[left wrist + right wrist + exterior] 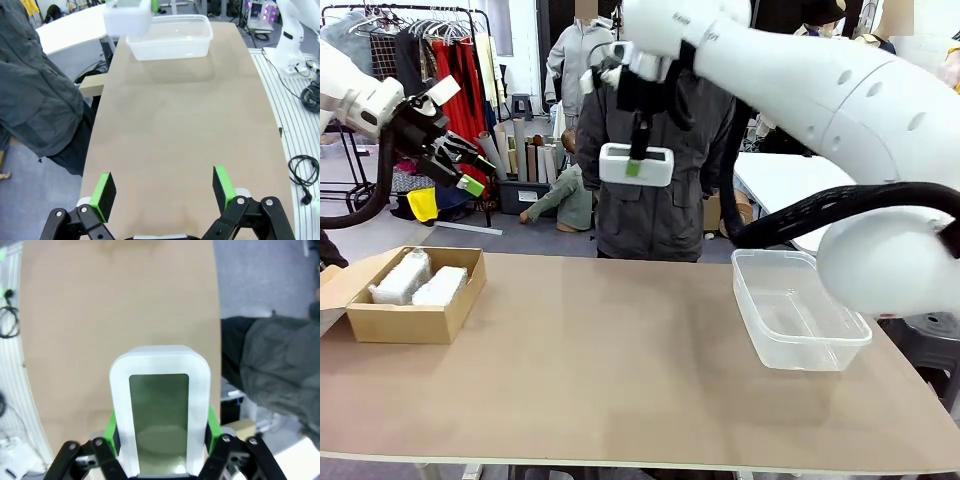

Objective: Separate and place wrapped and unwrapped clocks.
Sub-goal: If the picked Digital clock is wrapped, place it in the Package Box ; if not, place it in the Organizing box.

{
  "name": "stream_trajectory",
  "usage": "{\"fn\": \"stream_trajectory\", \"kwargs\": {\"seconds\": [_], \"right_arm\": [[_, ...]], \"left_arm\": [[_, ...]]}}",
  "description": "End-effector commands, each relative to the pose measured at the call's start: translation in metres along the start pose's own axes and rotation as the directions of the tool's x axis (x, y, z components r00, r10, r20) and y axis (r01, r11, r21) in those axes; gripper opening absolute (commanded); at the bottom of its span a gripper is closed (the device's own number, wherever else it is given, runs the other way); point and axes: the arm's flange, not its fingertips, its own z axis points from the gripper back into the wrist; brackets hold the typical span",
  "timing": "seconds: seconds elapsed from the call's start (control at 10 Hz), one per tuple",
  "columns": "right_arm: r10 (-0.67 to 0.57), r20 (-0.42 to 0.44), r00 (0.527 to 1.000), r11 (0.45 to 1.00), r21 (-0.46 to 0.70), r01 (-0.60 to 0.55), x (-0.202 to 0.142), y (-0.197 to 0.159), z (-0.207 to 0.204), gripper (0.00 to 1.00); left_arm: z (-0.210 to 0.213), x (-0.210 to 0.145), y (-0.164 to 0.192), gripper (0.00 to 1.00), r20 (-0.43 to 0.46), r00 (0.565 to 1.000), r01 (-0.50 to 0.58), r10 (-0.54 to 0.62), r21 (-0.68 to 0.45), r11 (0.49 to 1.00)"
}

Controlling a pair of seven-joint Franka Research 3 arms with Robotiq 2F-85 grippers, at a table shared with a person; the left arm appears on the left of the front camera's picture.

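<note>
2 bubble-wrapped clocks [420, 280] in cardboard box [410, 322]; 1 bare digital clock [636, 165] clamped by R gripper [634, 168]; L gripper [165, 192] wide open, holds nothing; 1 clear tub [798, 348].

Two bubble-wrapped clocks [420, 280], one bare digital clock [636, 165], one cardboard box [405, 322], one clear plastic container [798, 312].

Even, bright indoor light; soft faint shadows on the surface [620, 350]. Wrist views bow at edges; nearest white object in left wrist view blurred.

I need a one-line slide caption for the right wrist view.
Right gripper shut on the bare white clock, held high above the brown table.
</note>
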Motion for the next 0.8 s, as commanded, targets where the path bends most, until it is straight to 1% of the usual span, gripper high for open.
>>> {"fn": "stream_trajectory", "kwargs": {"seconds": [0.0,0.1,0.2,0.3,0.4,0.6,0.7], "right_arm": [[-0.149,0.054,0.987,0.989,-0.005,0.150,-0.059,0.041,0.002,0.00],[-0.204,0.061,0.977,0.979,0.023,0.203,-0.078,0.048,0.004,0.00],[-0.242,0.041,0.969,0.970,0.024,0.242,-0.095,0.055,0.004,0.00],[-0.285,0.046,0.957,0.958,0.031,0.284,-0.113,0.062,0.005,0.00],[-0.338,0.037,0.940,0.941,0.037,0.337,-0.130,0.071,0.000,0.00],[-0.449,-0.020,0.893,0.892,0.045,0.449,-0.165,0.095,-0.017,0.00],[-0.479,-0.020,0.877,0.877,0.028,0.480,-0.178,0.106,-0.030,0.00]], "left_arm": [[0.002,0.000,-0.001,1.00,-0.007,1.000,0.005,-0.005,-0.003,1.000],[0.002,0.000,-0.001,1.00,-0.007,1.000,0.005,-0.005,-0.003,1.000],[0.002,0.000,-0.001,1.00,-0.007,1.000,0.005,-0.005,-0.003,1.000],[0.002,0.000,-0.001,1.00,-0.007,1.000,0.005,-0.005,-0.003,1.000],[0.002,0.000,-0.001,1.00,-0.007,1.000,0.005,-0.005,-0.003,1.000],[0.002,0.000,-0.001,1.00,-0.007,1.000,0.005,-0.005,-0.003,1.000],[0.002,0.000,-0.001,1.00,-0.007,1.000,0.005,-0.005,-0.003,1.000]]}}
